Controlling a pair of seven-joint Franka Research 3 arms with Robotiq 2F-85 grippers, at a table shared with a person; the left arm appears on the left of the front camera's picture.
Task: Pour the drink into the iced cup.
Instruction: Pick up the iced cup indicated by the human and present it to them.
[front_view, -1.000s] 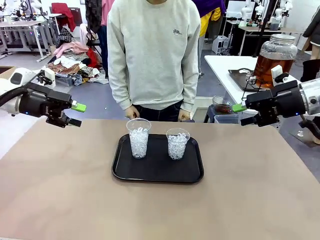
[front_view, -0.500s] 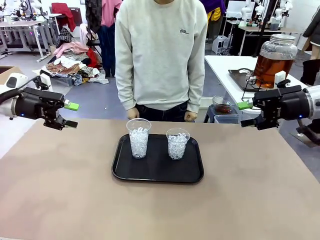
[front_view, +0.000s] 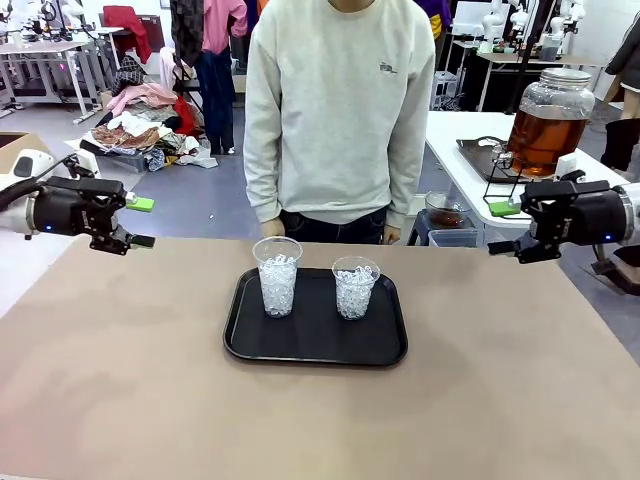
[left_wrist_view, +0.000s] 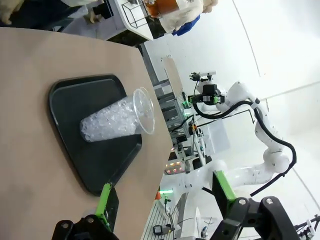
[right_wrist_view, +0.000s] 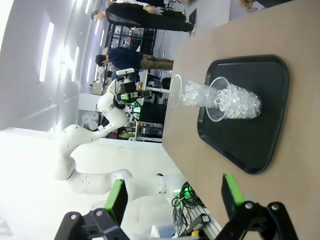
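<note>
Both arms are backing off now: the left gripper (front_view: 141, 222) has slid farther out to the left of the black tray (front_view: 312, 338), and the right gripper (front_view: 501, 228) has pulled away just as far on the tray's right, so each hangs well clear of it above the table. Jaws stand apart on both, nothing between the green pads, and the wrist views say the same. The person (front_view: 340, 110) has meanwhile sidestepped along the far side of the tray, toward its right, with both hands hanging empty at the far table edge. The two cups haven't budged: the taller cup (front_view: 277, 277) stands upright on the left half of the tray, the shorter cup (front_view: 355, 288) just beside it on the right half, both packed with ice and with no liquid in them that I can see. The drink (front_view: 540, 138) sits amber in the big glass jar (front_view: 548, 105), well beyond the tray to its far right, on another table. By the look of it the robot is clearing the middle, and pouring hasn't started: nobody holds any vessel of drink yet. With the person drifting toward the jar's side, my guess is the drink gets fetched from there first.
</note>
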